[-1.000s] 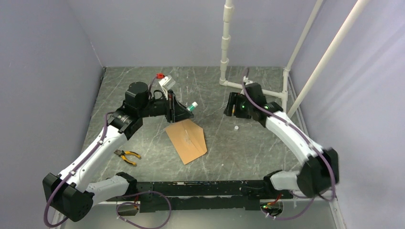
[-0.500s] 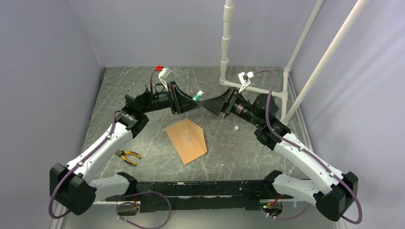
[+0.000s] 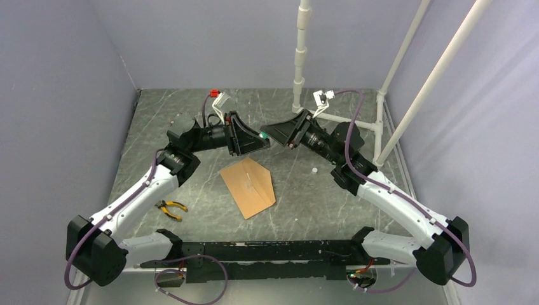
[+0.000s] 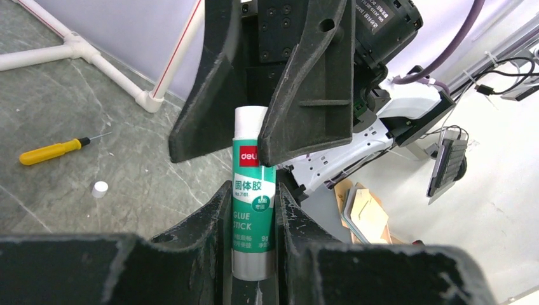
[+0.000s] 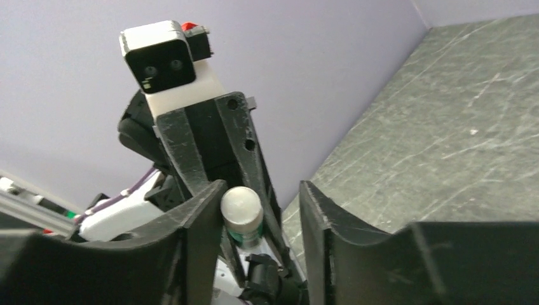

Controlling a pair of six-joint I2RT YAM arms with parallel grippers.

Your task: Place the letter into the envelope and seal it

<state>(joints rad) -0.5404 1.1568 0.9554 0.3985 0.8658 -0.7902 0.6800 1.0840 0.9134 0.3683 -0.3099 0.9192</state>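
A green and white glue stick (image 4: 253,210) stands between the fingers of my left gripper (image 4: 252,190), which is shut on its lower body. The two grippers meet tip to tip above the table, left gripper (image 3: 256,139) and right gripper (image 3: 267,132). My right gripper (image 5: 260,190) is open around the stick's white top (image 5: 241,206). The top lies against one finger, with a gap to the other. The brown envelope (image 3: 248,186) lies flat on the table below them, its pointed end toward the far right. The letter is out of view.
Yellow-handled pliers (image 3: 169,207) lie near the left arm. A small white cap (image 3: 314,170) sits on the table right of the envelope, and a yellow screwdriver (image 4: 54,151) lies beyond it. A white pipe frame (image 3: 299,76) stands at the back right.
My right arm swung left from the back right and brought its jaws around the top of the glue stick. The left gripper raised and turned the stick toward it. The envelope stayed put.
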